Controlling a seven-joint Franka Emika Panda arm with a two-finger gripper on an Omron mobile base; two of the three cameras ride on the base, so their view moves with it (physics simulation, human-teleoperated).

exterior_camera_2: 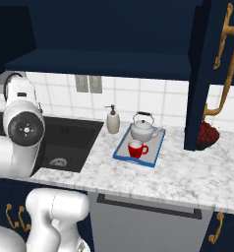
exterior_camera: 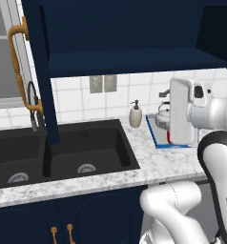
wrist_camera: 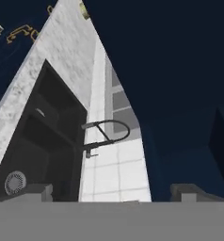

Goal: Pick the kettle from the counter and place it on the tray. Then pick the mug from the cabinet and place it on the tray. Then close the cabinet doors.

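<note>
Cabinet doors (exterior_camera_2: 207,74) standing open; left one's edge (exterior_camera: 41,71) hanging over sink (exterior_camera: 87,147). Gripper (wrist_camera: 111,193) fingers (wrist_camera: 36,192) spread wide, gripping nothing, pointing along black basin toward arched faucet (wrist_camera: 107,134) and tiled wall. Kettle (exterior_camera_2: 142,129) and red mug (exterior_camera_2: 136,148) both sitting on blue-rimmed tray (exterior_camera_2: 123,156), mug in front of kettle. Soap dispenser (exterior_camera_2: 113,120) standing just beside tray on counter (exterior_camera_2: 188,172). Bowl of red fruit (exterior_camera_2: 207,135) sitting partly behind right door. Robot's white forearm blocking most of tray in left base view.

kettle (exterior_camera: 163,116) half behind arm, tray (exterior_camera: 152,132) partly hidden
</note>
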